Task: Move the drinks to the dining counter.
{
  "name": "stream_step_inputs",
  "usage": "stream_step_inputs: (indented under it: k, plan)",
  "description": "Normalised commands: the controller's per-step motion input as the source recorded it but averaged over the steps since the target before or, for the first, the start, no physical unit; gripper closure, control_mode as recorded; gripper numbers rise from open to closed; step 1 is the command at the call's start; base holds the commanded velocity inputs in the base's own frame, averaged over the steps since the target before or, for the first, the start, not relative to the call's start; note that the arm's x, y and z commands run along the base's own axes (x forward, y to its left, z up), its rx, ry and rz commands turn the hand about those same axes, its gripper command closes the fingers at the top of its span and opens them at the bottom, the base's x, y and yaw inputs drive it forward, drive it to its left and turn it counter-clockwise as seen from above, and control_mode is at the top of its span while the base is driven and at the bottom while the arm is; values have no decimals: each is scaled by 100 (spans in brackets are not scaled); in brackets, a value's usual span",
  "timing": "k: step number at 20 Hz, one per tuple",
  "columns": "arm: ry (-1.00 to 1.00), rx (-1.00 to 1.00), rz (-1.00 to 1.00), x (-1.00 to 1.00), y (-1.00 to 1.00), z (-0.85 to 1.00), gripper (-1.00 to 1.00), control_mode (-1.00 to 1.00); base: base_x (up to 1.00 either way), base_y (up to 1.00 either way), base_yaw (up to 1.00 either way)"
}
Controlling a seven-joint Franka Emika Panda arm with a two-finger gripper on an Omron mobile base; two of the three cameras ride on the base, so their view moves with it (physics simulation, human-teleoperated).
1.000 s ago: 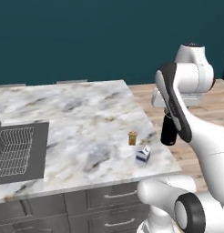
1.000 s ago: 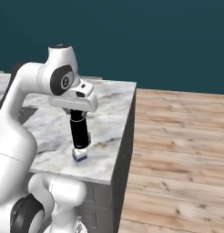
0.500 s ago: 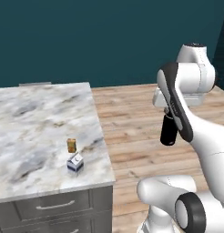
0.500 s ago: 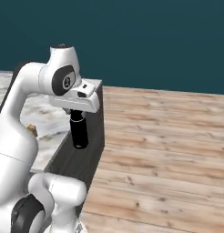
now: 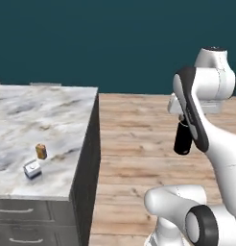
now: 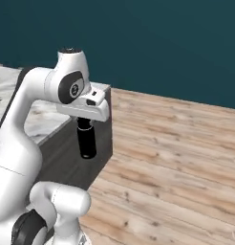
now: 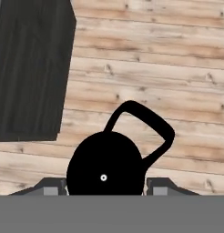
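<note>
Since a moment ago our base has driven on, so we see the marble counter [image 5: 53, 110] slid left. Our gripper [image 6: 85, 125] pinches the black bottle [image 6: 86, 142] upright over the wooden floor [image 6: 176, 158]. What looks like the blue-and-white carton [image 5: 32, 169] and the orange drink [image 5: 41, 151] sit close together on the counter.

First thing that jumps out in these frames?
The black bottle hanging upright in the gripper, out over the wooden floor beside the counter. In the hand view its cap loop curls up against the planks. On the marble counter, the orange drink and the carton stand close together near the front edge.
</note>
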Motion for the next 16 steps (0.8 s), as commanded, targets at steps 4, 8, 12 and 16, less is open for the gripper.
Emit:
stream_step_inputs:
  k: [4, 8, 12, 16]
  plan:
    - [0, 0, 0, 0, 0, 0, 100, 100, 56, -54, 76]
    - [0, 0, 0, 0, 0, 0, 100, 100, 51, -56, 77]
    - [0, 0, 0, 0, 0, 0, 100, 100, 48, -62, 75]
    - [0, 0, 0, 0, 0, 0, 100, 100, 46, -87, 65]
